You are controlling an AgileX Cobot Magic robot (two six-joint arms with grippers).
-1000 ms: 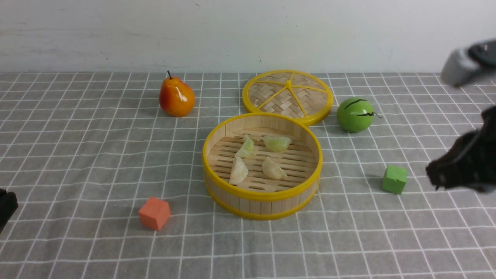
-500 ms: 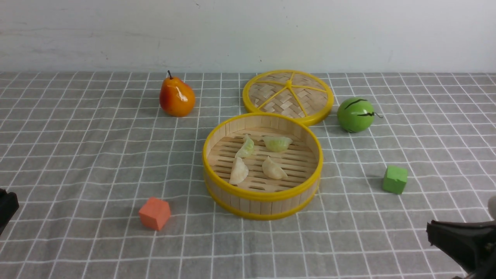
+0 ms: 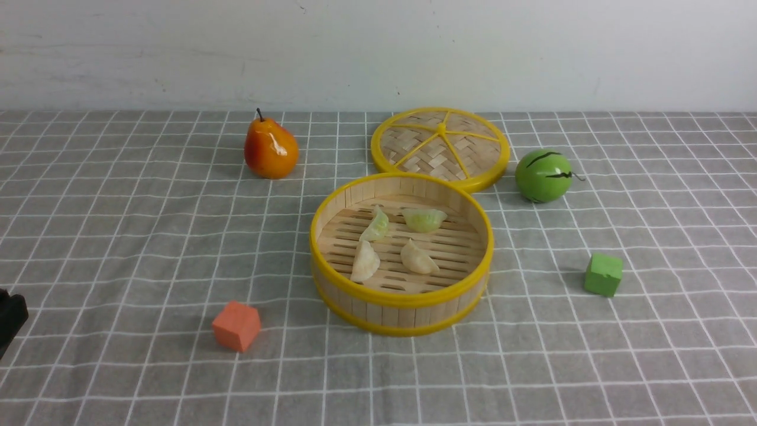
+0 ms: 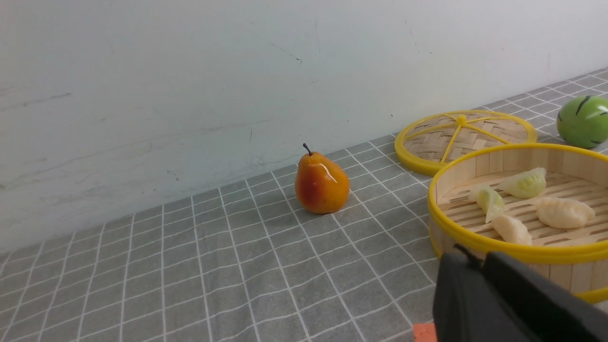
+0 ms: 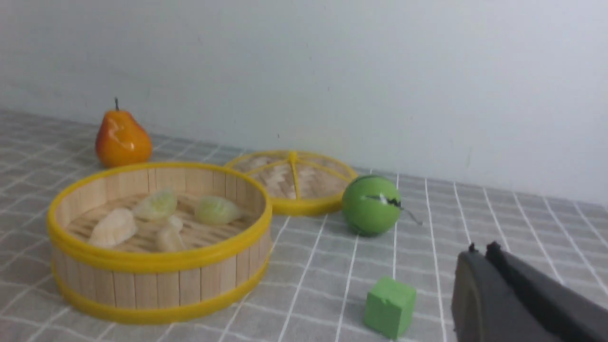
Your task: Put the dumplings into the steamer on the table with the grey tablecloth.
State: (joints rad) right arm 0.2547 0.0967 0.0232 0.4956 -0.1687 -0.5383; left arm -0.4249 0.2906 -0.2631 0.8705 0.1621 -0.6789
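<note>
The steamer [image 3: 400, 299] stands in the middle of the table on the grey tablecloth [image 3: 118, 236]. Several pale dumplings lie on its slat floor: two greenish ones [image 3: 376, 225] [image 3: 423, 219] at the back and two cream ones [image 3: 365, 262] [image 3: 418, 257] in front. My left gripper [image 4: 479, 260] is shut and empty, well above the cloth to the left of the steamer; only its dark tip [image 3: 9, 316] shows at the front view's left edge. My right gripper [image 5: 481, 247] is shut and empty, well above the cloth to the right of the steamer [image 5: 156, 285], out of the front view.
A flat woven lid [image 3: 439, 148] lies behind the steamer. An orange pear [image 3: 270, 149] stands back left and a green striped ball [image 3: 543, 175] back right. An orange cube [image 3: 236, 326] sits front left, a green cube [image 3: 603, 274] right. A wall closes the back.
My right arm has dropped from the upper right of the front view to its lower right corner and then out of it. The dumplings and the left gripper have not moved.
</note>
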